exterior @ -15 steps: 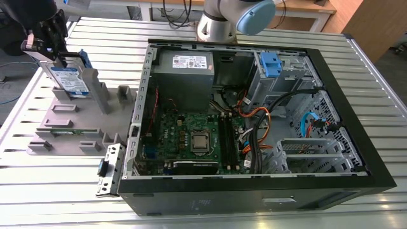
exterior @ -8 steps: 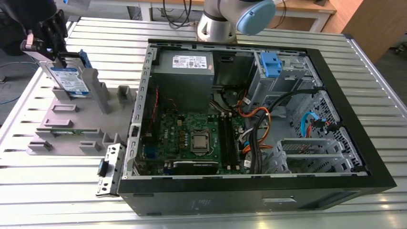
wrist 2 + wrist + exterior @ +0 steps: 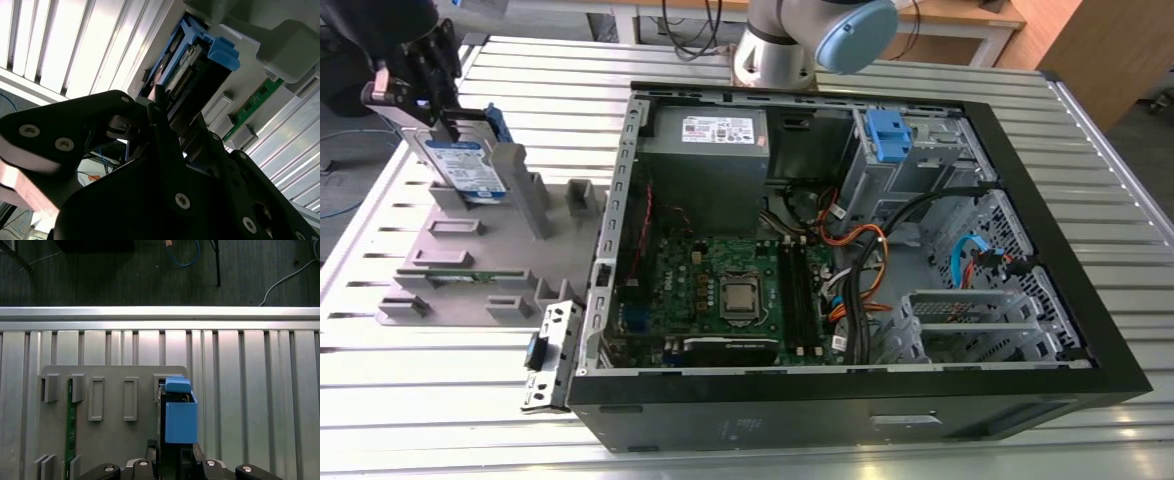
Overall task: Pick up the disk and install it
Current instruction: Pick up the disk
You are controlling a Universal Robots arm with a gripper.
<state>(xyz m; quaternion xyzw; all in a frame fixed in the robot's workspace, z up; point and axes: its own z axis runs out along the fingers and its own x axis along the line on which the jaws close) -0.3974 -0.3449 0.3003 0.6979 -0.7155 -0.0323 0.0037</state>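
End effector [image 3: 443,118] straddles the upright disk [image 3: 467,168] in the grey rack [image 3: 467,250] — clamped or not, cannot tell.

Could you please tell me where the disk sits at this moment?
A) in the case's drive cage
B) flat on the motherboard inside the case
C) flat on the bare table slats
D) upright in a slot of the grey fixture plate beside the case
D: the disk stands on edge in the grey fixture plate, to the exterior view's left of the open computer case, with the tool at its upper end.
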